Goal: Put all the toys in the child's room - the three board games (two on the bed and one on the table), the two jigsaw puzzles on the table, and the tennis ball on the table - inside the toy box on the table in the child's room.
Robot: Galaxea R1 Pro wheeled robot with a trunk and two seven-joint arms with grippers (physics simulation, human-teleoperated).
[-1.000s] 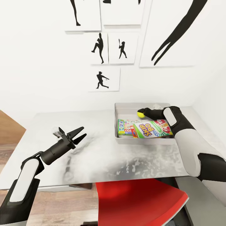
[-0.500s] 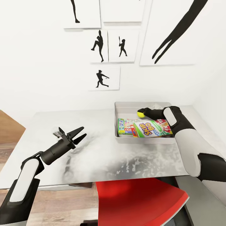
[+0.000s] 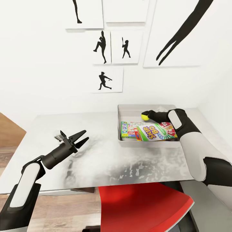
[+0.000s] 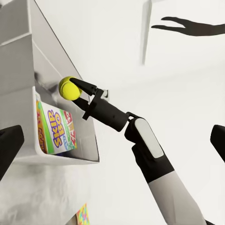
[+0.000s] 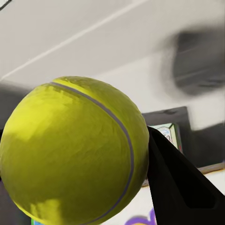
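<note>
The light-grey toy box (image 3: 149, 144) stands on the table (image 3: 96, 161) at the right. In it lie two board games, a Skip-Bo box (image 3: 156, 132) and a green-edged Monopoly box (image 3: 128, 130). My right gripper (image 3: 145, 116) is shut on the yellow-green tennis ball (image 3: 145, 117) and holds it above the box's inside, over the games. The left wrist view shows the ball (image 4: 69, 88) over the toy box (image 4: 56, 65), and it looms large in the right wrist view (image 5: 70, 154). Over the table's left part, my left gripper (image 3: 85, 135) is open and holds nothing.
A red chair (image 3: 141, 206) is pushed under the table's front edge. White walls with black baseball silhouettes (image 3: 104, 81) stand behind the table. A small multicoloured flat thing (image 4: 83, 215) shows beyond the table's edge; what it is I cannot tell.
The head camera tilted slightly, shifting the whole picture. Both arms and the ball hold about the same place.
</note>
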